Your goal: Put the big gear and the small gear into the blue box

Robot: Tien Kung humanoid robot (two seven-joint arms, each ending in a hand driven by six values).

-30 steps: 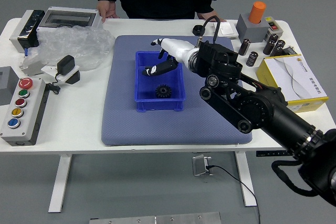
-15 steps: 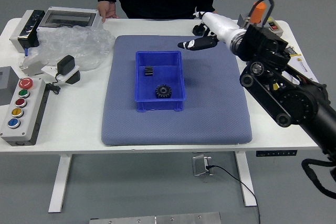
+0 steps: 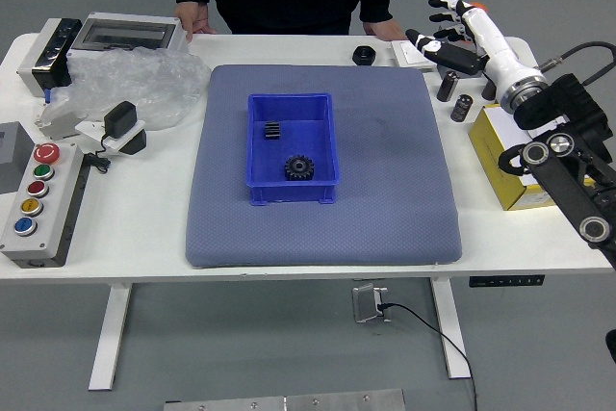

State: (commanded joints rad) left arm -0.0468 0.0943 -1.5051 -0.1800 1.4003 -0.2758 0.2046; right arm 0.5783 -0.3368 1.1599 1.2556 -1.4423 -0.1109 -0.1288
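Big gear (image 3: 299, 167) and small gear (image 3: 272, 130) lie in blue box (image 3: 333, 183), centre-left. Right hand (image 3: 497, 52), upper right, fingers spread, empty, well apart.

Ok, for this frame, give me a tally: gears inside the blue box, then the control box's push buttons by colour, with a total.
Inside the blue box: 2, one face-up gear and one edge-on gear
Red: 2, a large red button and a small red button
Green button: 1
Yellow button: 1
Blue button: 1
Total: 7
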